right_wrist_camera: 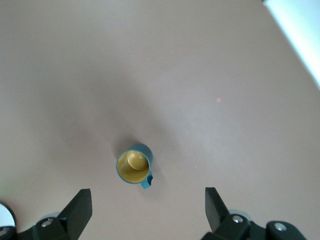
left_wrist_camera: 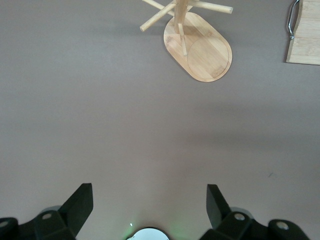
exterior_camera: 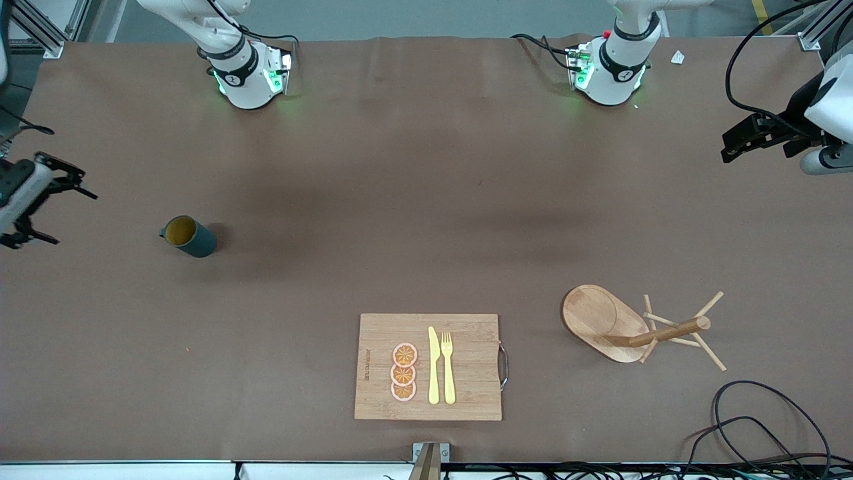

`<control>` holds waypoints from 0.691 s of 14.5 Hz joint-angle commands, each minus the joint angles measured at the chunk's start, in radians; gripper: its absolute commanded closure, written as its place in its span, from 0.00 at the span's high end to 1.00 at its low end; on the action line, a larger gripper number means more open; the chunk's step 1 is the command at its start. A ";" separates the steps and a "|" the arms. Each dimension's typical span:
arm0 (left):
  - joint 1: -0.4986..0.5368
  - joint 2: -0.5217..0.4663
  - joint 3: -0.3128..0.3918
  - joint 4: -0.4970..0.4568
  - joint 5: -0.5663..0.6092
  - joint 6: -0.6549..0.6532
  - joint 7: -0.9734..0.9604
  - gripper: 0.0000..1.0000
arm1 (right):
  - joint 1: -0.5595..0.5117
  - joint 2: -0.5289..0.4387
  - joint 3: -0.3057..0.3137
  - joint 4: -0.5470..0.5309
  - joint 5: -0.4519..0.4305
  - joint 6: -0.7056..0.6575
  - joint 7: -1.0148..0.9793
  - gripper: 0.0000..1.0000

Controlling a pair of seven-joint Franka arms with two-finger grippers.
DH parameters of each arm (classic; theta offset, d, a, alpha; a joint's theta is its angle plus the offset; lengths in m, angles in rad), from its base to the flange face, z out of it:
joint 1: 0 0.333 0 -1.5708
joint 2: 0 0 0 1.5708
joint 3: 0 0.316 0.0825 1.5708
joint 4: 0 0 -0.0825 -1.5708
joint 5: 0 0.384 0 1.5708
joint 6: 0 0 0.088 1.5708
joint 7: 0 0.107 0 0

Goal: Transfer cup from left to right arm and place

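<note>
nothing is in hand yet: i judge this the very start, before any pickup. the cup (exterior_camera: 189,236) stands on the tabletop (exterior_camera: 413,200) toward my right arm's end, well apart from the cutting board (exterior_camera: 428,367) and the wooden peg rack (exterior_camera: 640,325), which both lie nearer the front camera. my right gripper (exterior_camera: 46,207) hangs over that end of the tabletop, near the cup but not touching it, fingers (right_wrist_camera: 80,210) spread wide and holding nothing. my left gripper (exterior_camera: 756,137) hangs over its own end, well apart from the cup, fingers (left_wrist_camera: 80,205) likewise released and empty.

the cup sits upright, long axis vertical, mouth up so its yellowish inside shows in the right wrist view (right_wrist_camera: 134,166). its small handle sticks out sideways toward the right arm's edge of the tabletop, away from the middle.

the task names my left arm as the first holder, yet the cup lies by my right, so my guess is that the next move calls for a long reach across, or for the nearer arm to go first. either way the fingers should come down over the rim and straddle the wall, clear of the handle.
</note>
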 commanded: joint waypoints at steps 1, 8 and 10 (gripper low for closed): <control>0.003 0.005 -0.002 0.021 0.002 -0.015 0.016 1.00 | -0.005 0.008 0.013 0.040 -0.019 -0.023 0.158 1.00; 0.003 0.005 -0.002 0.021 0.000 -0.015 0.016 1.00 | 0.010 -0.003 0.010 0.130 -0.025 -0.133 0.632 1.00; 0.003 0.005 -0.002 0.019 -0.001 -0.014 0.016 1.00 | -0.004 -0.003 0.007 0.161 -0.077 -0.193 0.706 1.00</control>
